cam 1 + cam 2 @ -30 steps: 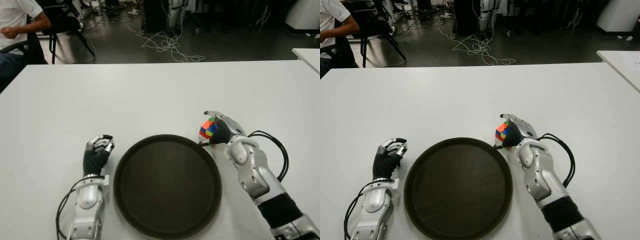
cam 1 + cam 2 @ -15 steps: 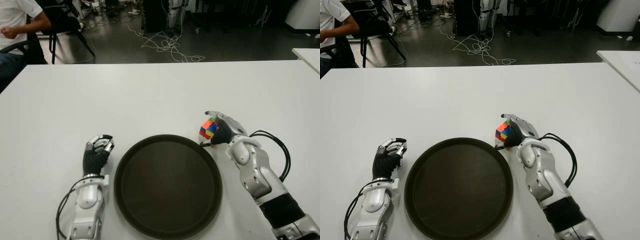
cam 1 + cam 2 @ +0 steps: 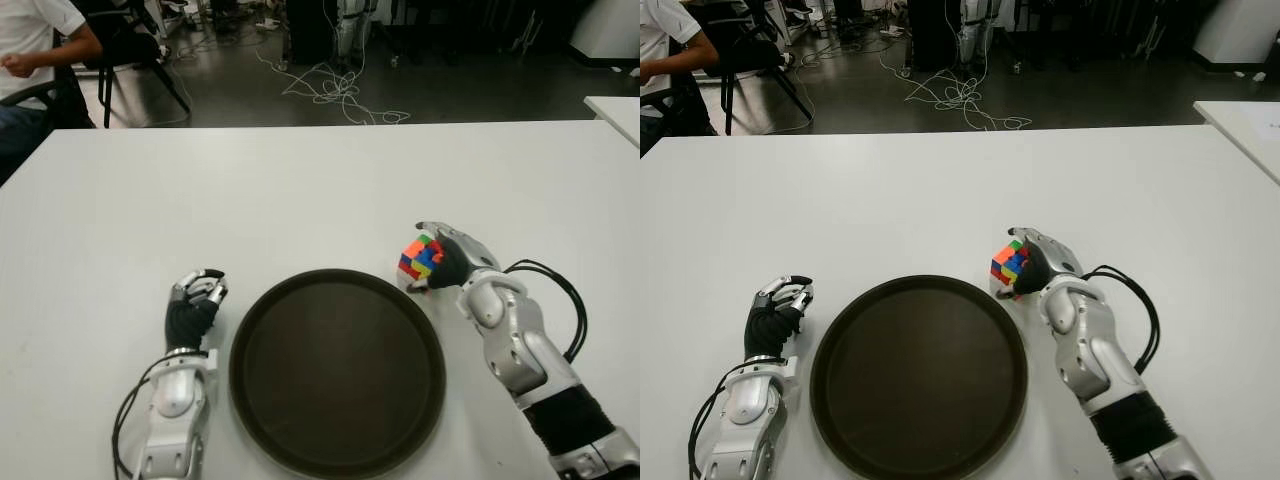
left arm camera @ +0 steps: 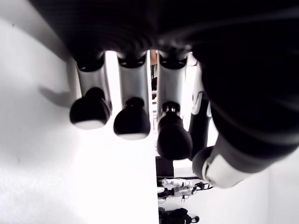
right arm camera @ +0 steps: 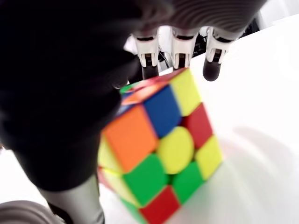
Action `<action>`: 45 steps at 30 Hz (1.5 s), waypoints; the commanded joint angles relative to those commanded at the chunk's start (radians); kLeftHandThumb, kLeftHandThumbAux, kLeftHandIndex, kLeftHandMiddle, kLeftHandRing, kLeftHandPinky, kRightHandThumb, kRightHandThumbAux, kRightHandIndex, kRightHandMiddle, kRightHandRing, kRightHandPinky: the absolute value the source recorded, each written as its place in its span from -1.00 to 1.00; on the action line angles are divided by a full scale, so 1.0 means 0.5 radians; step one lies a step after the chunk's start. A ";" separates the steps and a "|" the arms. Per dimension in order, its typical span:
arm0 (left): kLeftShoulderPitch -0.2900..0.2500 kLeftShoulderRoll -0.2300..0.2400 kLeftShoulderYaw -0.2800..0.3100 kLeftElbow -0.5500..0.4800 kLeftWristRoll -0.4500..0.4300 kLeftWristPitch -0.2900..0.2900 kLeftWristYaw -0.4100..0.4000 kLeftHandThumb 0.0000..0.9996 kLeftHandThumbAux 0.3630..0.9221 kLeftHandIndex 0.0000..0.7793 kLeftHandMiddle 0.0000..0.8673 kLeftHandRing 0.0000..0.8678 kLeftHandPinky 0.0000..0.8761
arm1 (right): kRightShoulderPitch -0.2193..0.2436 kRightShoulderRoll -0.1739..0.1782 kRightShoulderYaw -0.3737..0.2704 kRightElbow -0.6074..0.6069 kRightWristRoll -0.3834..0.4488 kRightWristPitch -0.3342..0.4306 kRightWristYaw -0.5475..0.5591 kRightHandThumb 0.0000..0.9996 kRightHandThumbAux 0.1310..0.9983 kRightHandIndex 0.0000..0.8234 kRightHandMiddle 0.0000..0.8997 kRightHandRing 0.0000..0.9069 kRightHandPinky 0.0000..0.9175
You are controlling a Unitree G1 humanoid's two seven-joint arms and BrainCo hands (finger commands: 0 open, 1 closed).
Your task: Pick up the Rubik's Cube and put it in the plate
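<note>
The Rubik's Cube (image 3: 418,259) shows just beyond the right rim of the round dark plate (image 3: 337,385), tilted, with a shadow on the white table (image 3: 300,190) beneath it. My right hand (image 3: 436,256) is open around it. In the right wrist view the fingers (image 5: 180,46) curl over the far side of the cube (image 5: 161,149) and the thumb (image 5: 70,158) is at the near side. My left hand (image 3: 197,296) shows left of the plate, fingers (image 4: 132,123) curled and holding nothing.
A black cable (image 3: 568,300) loops beside my right forearm. Beyond the table's far edge, a seated person (image 3: 30,50) is at the back left and loose cables (image 3: 335,90) lie on the floor. Another white table (image 3: 615,108) stands at the right.
My right hand has shifted slightly to the right without the cube, and the cube looks more tilted. The left hand has not moved.
</note>
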 joint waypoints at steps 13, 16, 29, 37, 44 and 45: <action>-0.005 0.007 0.001 0.005 0.000 0.007 -0.012 0.42 0.22 0.14 0.88 0.91 0.88 | -0.030 -0.024 0.006 0.000 -0.020 0.043 0.010 -1.00 0.71 -0.88 -0.76 -0.79 -0.88; -0.006 0.003 0.004 0.004 -0.003 0.009 -0.009 0.43 0.22 0.14 0.88 0.92 0.90 | -0.029 -0.021 0.001 0.008 -0.009 0.028 -0.007 -1.00 0.72 -0.88 -0.77 -0.80 -0.88; 0.000 -0.034 0.020 -0.005 -0.020 -0.004 0.018 0.43 0.22 0.14 0.87 0.93 0.92 | -0.032 -0.007 -0.030 0.052 0.037 -0.040 -0.043 -1.00 0.71 -0.85 -0.75 -0.76 -0.84; 0.001 -0.052 0.032 0.000 -0.043 -0.016 0.025 0.42 0.22 0.14 0.86 0.92 0.91 | -0.052 0.009 -0.038 0.087 0.053 -0.085 -0.045 -1.00 0.73 -0.82 -0.70 -0.70 -0.80; 0.006 -0.056 0.033 0.003 -0.053 -0.036 0.022 0.43 0.22 0.14 0.84 0.91 0.90 | -0.048 0.032 -0.076 0.077 0.114 -0.130 -0.064 -1.00 0.79 -0.76 -0.67 -0.65 -0.74; 0.008 -0.056 0.032 0.004 -0.053 -0.041 0.021 0.43 0.22 0.14 0.84 0.91 0.90 | -0.050 0.033 -0.077 0.079 0.118 -0.133 -0.068 -1.00 0.79 -0.75 -0.67 -0.65 -0.73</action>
